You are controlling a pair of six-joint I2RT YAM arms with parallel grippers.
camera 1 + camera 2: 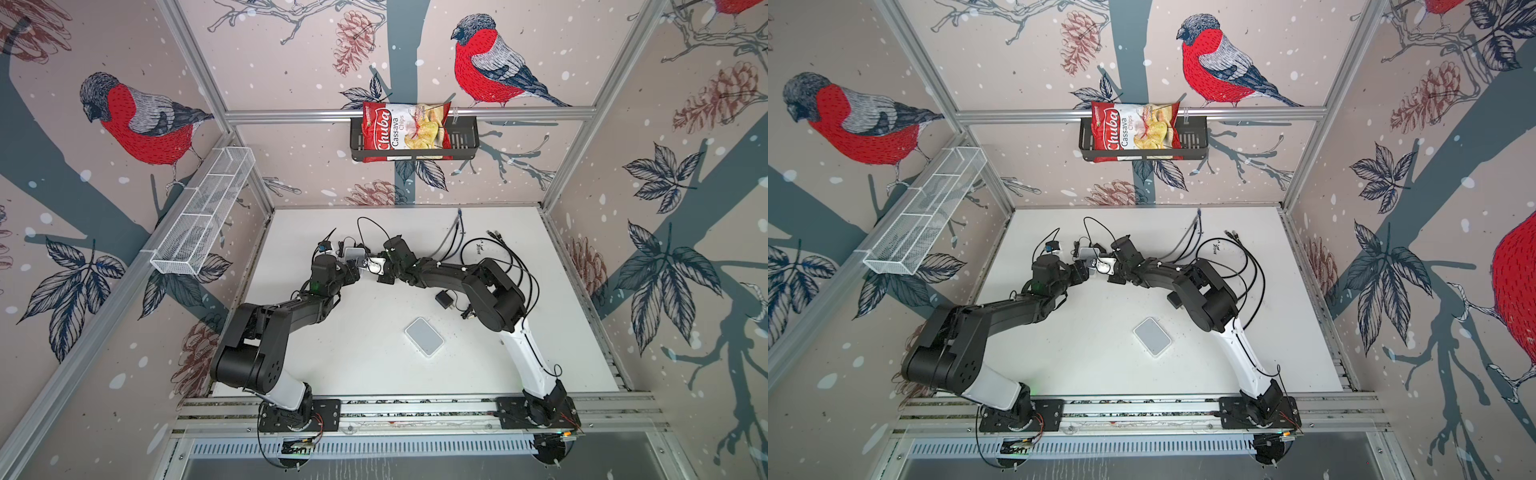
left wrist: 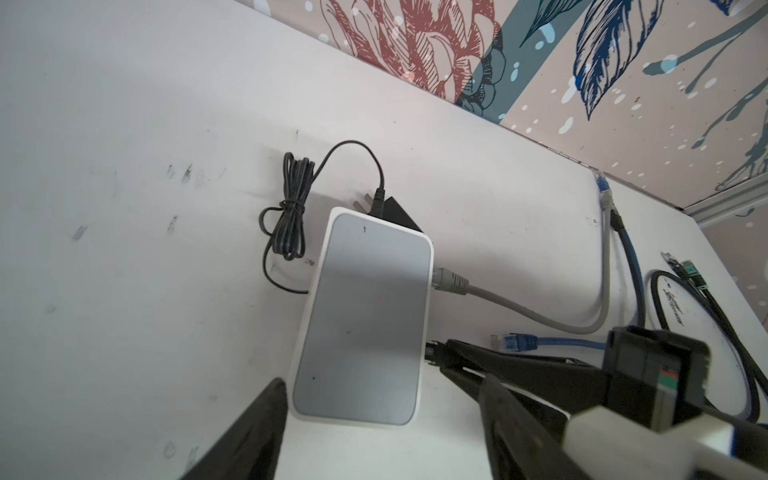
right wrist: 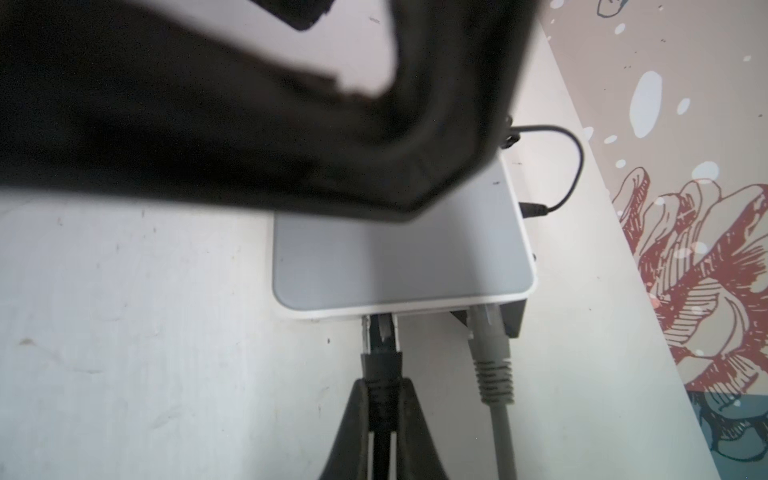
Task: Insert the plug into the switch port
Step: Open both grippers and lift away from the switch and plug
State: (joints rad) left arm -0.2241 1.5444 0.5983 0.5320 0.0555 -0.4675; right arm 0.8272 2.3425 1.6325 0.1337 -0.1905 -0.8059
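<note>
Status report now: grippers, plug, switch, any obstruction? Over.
Left gripper open, straddling the switch. Right gripper shut on black Ethernet plug, tip at the switch's edge. Grey cable plugged in alongside, apart from the plug.

black plug [image 3: 380,365]: level, tip at port [image 3: 379,321] | switch [image 3: 399,266]: white rim, grey top, lying flat

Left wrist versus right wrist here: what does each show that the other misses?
Left wrist only: a loose blue cable and a tied bundle of black cord. Right wrist only: a close view of the switch's port side, where the black plug, pinched in the right gripper, meets a port. Both: the switch's top and the plugged-in grey cable.
</note>
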